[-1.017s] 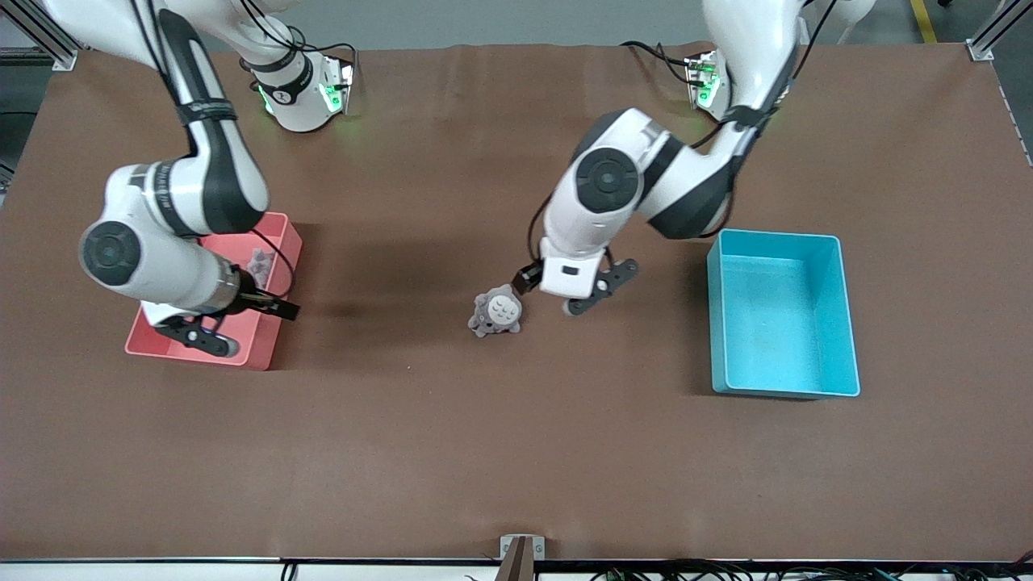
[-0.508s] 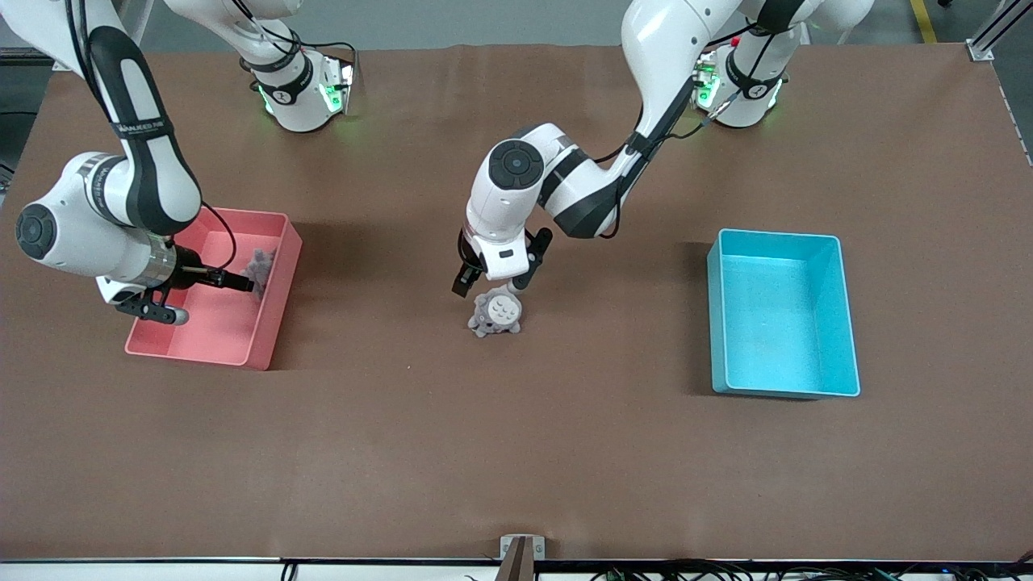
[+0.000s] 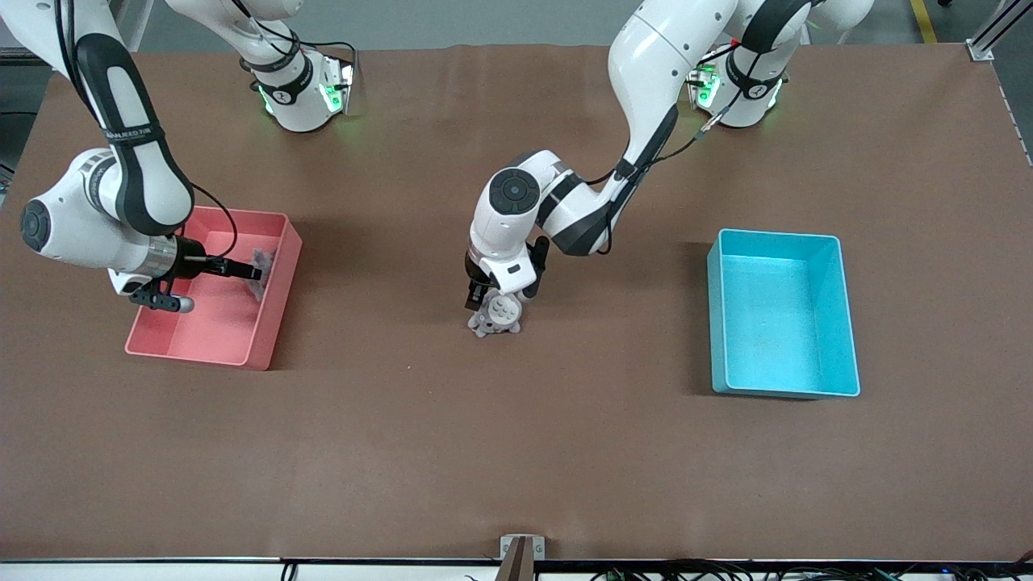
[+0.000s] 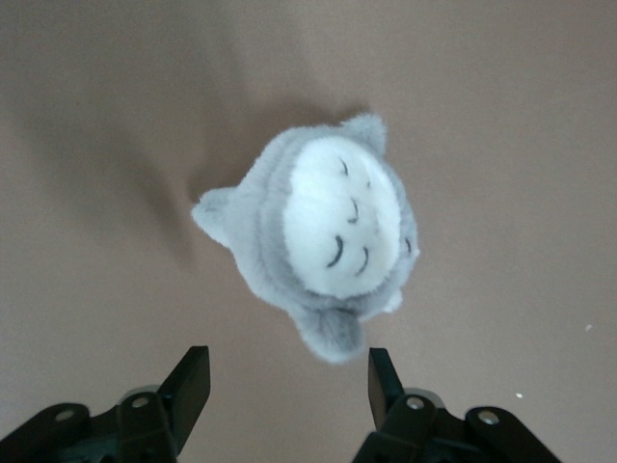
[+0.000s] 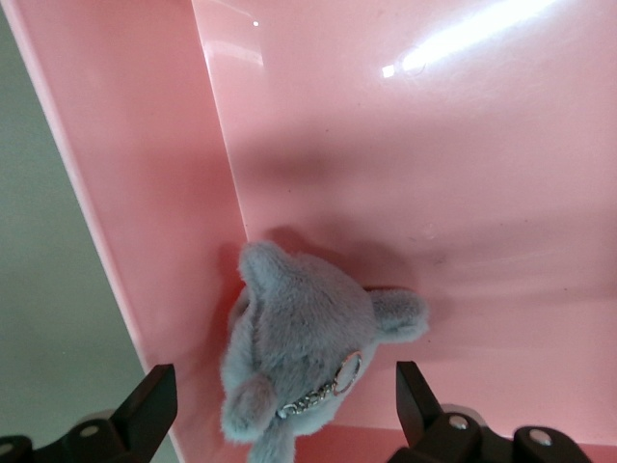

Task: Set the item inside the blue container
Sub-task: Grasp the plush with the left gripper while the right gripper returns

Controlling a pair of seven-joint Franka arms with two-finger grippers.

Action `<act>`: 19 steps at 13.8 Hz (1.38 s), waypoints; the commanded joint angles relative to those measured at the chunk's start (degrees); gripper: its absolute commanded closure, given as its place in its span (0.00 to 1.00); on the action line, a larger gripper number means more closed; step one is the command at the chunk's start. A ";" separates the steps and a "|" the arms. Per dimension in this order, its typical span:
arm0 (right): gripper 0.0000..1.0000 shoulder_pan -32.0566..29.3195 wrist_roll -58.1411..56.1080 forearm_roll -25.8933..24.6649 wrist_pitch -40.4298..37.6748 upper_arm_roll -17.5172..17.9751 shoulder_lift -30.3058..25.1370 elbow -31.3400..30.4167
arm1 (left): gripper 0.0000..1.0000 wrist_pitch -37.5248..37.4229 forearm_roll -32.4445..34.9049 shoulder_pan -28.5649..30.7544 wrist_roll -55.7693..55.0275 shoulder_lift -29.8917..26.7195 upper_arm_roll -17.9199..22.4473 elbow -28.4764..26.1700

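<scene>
Grey-and-white plush toy (image 3: pixel 495 314), cyan blue container (image 3: pixel 781 313), pink bin (image 3: pixel 211 292)

Your two arms: glossy white shells with black joint bands.

You see round black caps on the big joints of the left arm (image 3: pixel 516 192) and right arm (image 3: pixel 36 226), thin black cables looping along the links, and green lights glowing at both bases. Your left gripper (image 4: pixel 287 386) and right gripper (image 5: pixel 285 400) have matte black fingers with small silver screws near their roots.
</scene>
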 commanded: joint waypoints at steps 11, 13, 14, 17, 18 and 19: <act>0.00 -1.35 -1.63 1.72 0.52 1.14 -1.42 -1.71 | 1.00 0.26 1.03 0.76 -0.70 1.61 0.78 1.66; 0.00 -1.35 -1.63 1.73 0.52 1.14 -1.42 -1.71 | 1.00 0.26 1.21 0.68 0.52 1.26 0.78 1.66; 0.00 -1.26 -1.63 1.64 0.43 1.14 -1.42 -1.71 | 1.00 -0.09 1.99 0.50 0.61 0.65 0.86 1.66; 0.00 -1.26 -1.63 1.72 0.43 1.14 -1.42 -1.71 | 1.00 -8.40 7.17 0.68 0.70 -7.41 0.78 1.22; 0.00 -1.09 -1.63 1.73 0.60 1.23 -1.33 -1.71 | 1.00 -12.88 9.27 1.02 1.75 -11.18 0.52 1.13; 0.00 -1.00 -1.63 1.73 0.78 1.23 -0.81 -1.71 | 1.00 -17.02 9.64 1.98 4.89 -14.18 0.60 0.61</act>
